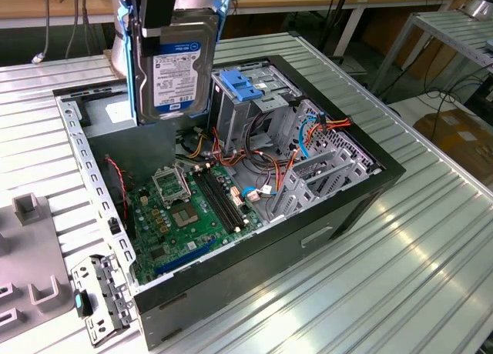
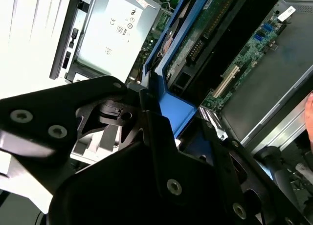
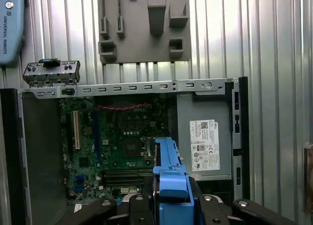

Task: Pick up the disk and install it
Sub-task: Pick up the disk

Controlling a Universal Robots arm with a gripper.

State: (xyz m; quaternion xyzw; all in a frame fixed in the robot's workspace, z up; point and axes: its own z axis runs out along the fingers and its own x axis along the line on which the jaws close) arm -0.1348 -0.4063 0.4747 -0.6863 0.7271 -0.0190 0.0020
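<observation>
Fingers (image 2: 159, 146) of the gripper (image 1: 159, 19) are clamped on the upper end of the blue bracket (image 3: 171, 183), holding the disk (image 1: 176, 69) upright in the air over the far edge of the open computer case (image 1: 231, 285), beside the drive cage (image 1: 246, 100). It looks stiff, fairly heavy and shock-sensitive. The bracket's plastic frame seems a safer hold than the labelled face.
</observation>
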